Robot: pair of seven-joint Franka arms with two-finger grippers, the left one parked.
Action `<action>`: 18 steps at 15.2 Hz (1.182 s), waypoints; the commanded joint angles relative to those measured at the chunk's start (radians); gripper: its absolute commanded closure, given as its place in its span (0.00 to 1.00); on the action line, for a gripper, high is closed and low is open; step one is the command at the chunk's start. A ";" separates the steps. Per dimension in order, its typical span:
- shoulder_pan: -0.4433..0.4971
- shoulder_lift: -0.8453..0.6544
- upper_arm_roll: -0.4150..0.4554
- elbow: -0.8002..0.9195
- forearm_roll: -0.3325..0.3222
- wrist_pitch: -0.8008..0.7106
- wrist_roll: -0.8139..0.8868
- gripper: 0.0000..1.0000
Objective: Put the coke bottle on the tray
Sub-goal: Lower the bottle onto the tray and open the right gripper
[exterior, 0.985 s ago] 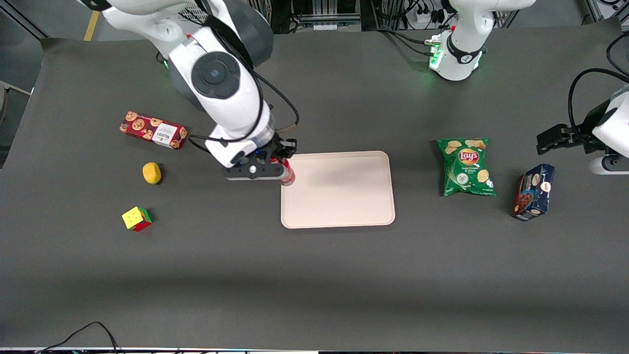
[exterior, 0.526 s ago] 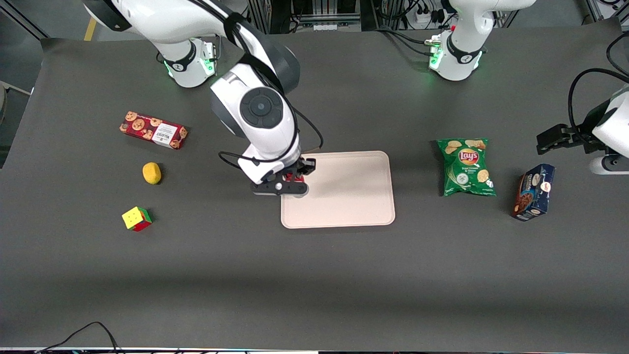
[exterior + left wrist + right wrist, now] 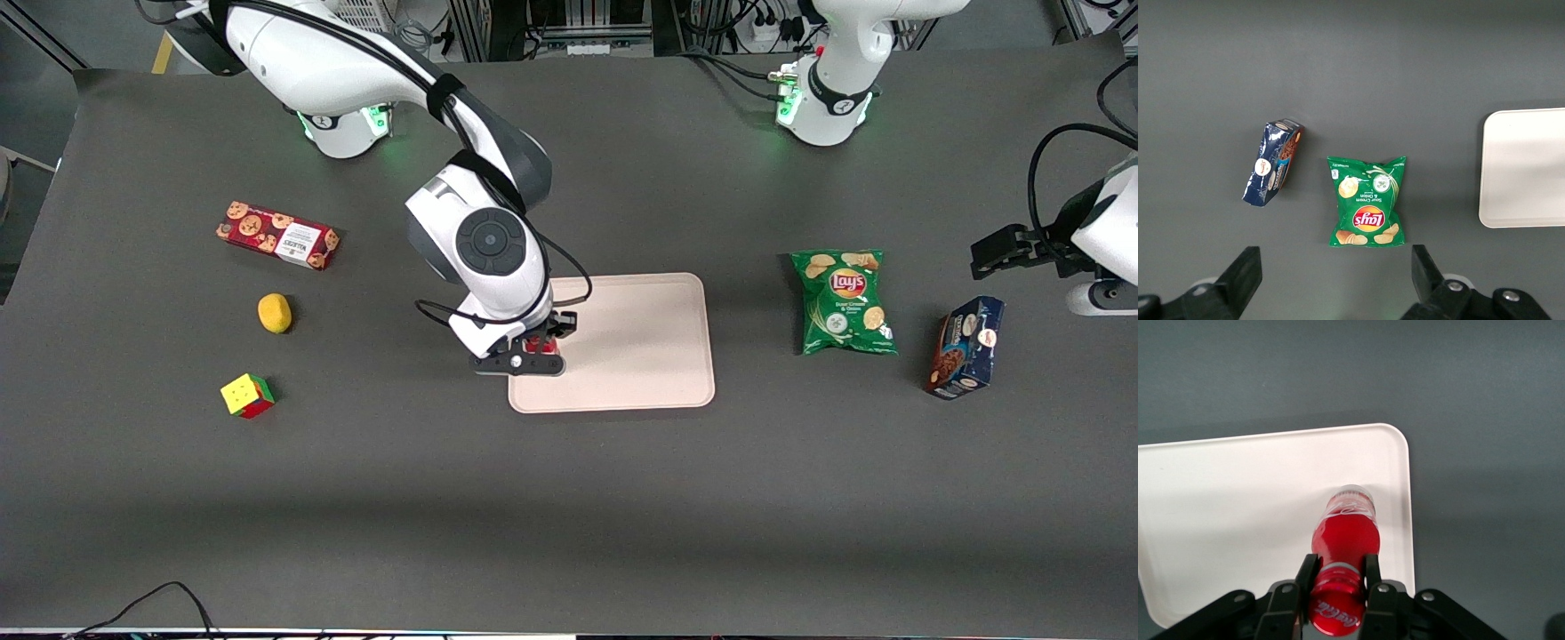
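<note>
The gripper (image 3: 1338, 580) is holding the coke bottle (image 3: 1345, 540) over the tray (image 3: 1218, 493).
Its fingers (image 3: 1371, 577) are squeezing the bottle's neck.

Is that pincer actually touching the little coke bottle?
Touching. In the right wrist view the pincer has both black fingers pressed against the coke bottle just under its cap, above the tray.

Toward the working arm's end of the dark table (image 3: 569, 498) lie a red cookie box (image 3: 277, 236), a yellow lemon (image 3: 275, 313) nearer the front camera, and a puzzle cube (image 3: 247, 396) nearest. Toward the parked arm's end, a green chip bag (image 3: 845, 302) lies beside a blue box (image 3: 965, 347).
</note>
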 commanded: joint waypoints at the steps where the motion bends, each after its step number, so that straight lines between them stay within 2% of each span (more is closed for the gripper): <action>1: -0.009 -0.013 -0.001 -0.048 -0.030 0.033 0.022 1.00; 7: -0.011 -0.013 -0.001 -0.072 -0.027 0.059 0.031 1.00; 8: -0.011 -0.013 -0.001 -0.072 -0.025 0.060 0.031 0.96; 9: -0.011 -0.013 -0.001 -0.072 -0.025 0.060 0.031 0.83; 10: -0.011 -0.013 -0.001 -0.072 -0.025 0.060 0.032 0.54; 11: -0.011 -0.013 -0.001 -0.074 -0.025 0.063 0.031 0.50; 12: -0.011 -0.012 -0.001 -0.076 -0.025 0.070 0.031 0.40; 13: -0.011 -0.012 -0.001 -0.077 -0.027 0.071 0.031 0.39; 14: -0.011 -0.012 -0.001 -0.080 -0.027 0.071 0.031 0.32; 15: -0.013 -0.012 -0.001 -0.079 -0.025 0.071 0.031 0.12; 16: -0.013 -0.013 -0.001 -0.079 -0.021 0.071 0.032 0.00; 18: -0.026 -0.032 0.000 -0.074 -0.016 0.070 0.035 0.00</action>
